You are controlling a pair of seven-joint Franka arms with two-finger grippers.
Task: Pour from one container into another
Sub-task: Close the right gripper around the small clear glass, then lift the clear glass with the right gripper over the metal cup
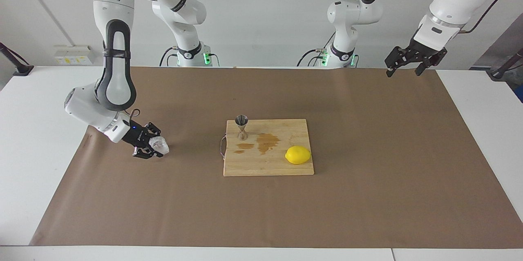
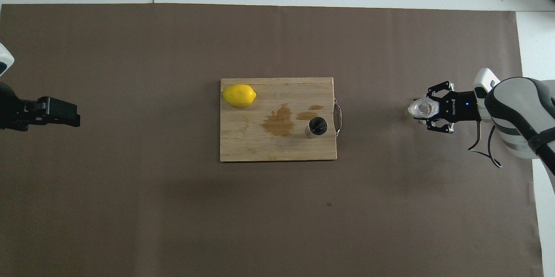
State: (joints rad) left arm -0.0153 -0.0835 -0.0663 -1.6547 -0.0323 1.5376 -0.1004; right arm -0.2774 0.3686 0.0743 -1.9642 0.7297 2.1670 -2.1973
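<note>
Right gripper (image 1: pixel 156 148) is pinching the squat clear faceted glass tumbler (image 1: pixel 159 145), well apart from the wooden cutting board (image 1: pixel 267 167). Imo lift it level, then go slow toward the small silver hourglass steel jigger (image 1: pixel 242 127) on that board. Left gripper (image 1: pixel 405 67) waits spread, well apart from the board.

One camera sits high across the table, facing both robots. The other hangs above their end, looking steeply down. Both take in the rectangular pale wooden cutting board (image 1: pixel 268 147) (image 2: pixel 277 119) mid-table.
</note>
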